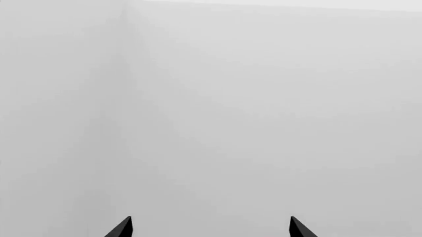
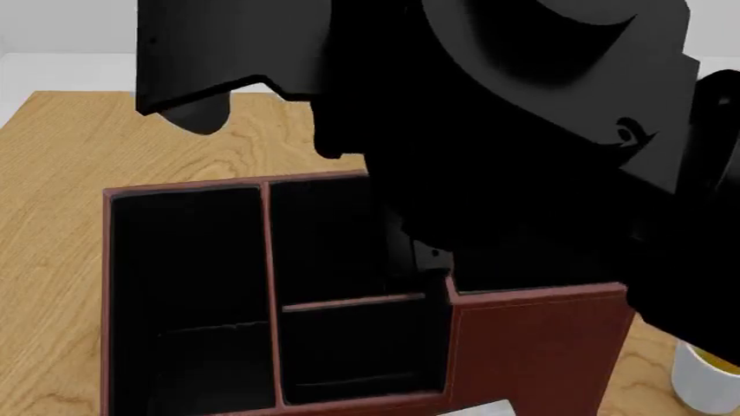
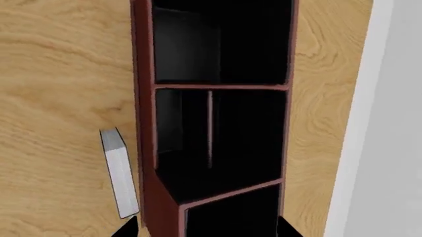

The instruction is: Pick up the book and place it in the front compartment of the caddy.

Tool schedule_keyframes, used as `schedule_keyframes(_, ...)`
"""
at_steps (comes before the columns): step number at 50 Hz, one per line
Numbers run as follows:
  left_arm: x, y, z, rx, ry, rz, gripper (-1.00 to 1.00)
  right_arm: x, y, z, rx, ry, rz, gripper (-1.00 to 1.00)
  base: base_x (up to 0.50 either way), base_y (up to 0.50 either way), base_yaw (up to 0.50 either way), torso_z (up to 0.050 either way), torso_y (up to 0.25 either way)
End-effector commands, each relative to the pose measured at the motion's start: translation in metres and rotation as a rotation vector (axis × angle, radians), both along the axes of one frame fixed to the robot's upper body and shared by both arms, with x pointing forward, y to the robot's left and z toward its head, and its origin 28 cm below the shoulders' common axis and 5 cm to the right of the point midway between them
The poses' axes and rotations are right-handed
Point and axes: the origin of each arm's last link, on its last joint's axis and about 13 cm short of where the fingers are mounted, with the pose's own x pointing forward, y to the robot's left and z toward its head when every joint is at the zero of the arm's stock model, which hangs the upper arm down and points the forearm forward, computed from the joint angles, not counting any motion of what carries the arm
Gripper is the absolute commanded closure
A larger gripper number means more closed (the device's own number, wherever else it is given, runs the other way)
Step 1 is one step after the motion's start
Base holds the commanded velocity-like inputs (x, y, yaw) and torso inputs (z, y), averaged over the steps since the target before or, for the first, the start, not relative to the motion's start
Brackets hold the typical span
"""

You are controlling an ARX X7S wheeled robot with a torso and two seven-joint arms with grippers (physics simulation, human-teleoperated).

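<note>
My right gripper (image 3: 204,228), jaws spread wide and empty, hangs over the caddy (image 3: 146,163), book (image 3: 120,173) on the wooden surface (image 3: 59,98) just beside its wall: pickup not yet made, next I'd shift sideways over the book.

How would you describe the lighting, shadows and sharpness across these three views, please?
Left wrist view: flat, pale grey, nearly featureless, with only a faint soft band of shading; left pincer tips sharp. Head view: the black arm blocks much of the frame; the caddy interior is near-black, dividers barely readable. Right wrist view: evenly lit wood table, no glare, softly blurred; the book shows white.
</note>
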Motion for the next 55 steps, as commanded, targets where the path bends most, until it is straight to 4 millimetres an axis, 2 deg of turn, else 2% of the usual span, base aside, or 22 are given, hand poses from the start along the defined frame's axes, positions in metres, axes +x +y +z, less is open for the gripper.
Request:
schedule_keyframes(1,0.0,0.0,0.0,-0.001,0.0,0.0,-1.0,0.006,0.008,-0.008,-0.1,-0.003,0.139,-1.0,0.0,0.0,0.0,0.0,0.0)
schedule_keyframes(11,0.001,0.001,0.0,-0.001,0.0,0.002,-1.0,0.004,0.007,-0.014,-0.155,-0.002,0.19,-1.0,0.0,0.0,0.0,0.0,0.0)
schedule_keyframes(17,0.0,0.001,0.001,-0.002,-0.003,0.003,-1.0,0.006,0.011,-0.026,-0.181,0.019,0.215,-1.0,0.0,0.0,0.0,0.0,0.0)
schedule_keyframes(28,0.001,0.001,0.0,-0.004,-0.004,0.004,-1.0,0.004,0.015,-0.048,-0.188,0.166,0.164,-1.0,0.0,0.0,0.0,0.0,0.0)
schedule_keyframes(55,0.001,0.001,0.0,-0.005,-0.003,0.002,-1.0,-0.004,0.008,-0.085,-0.193,0.31,0.097,-1.0,0.0,0.0,0.0,0.0,0.0)
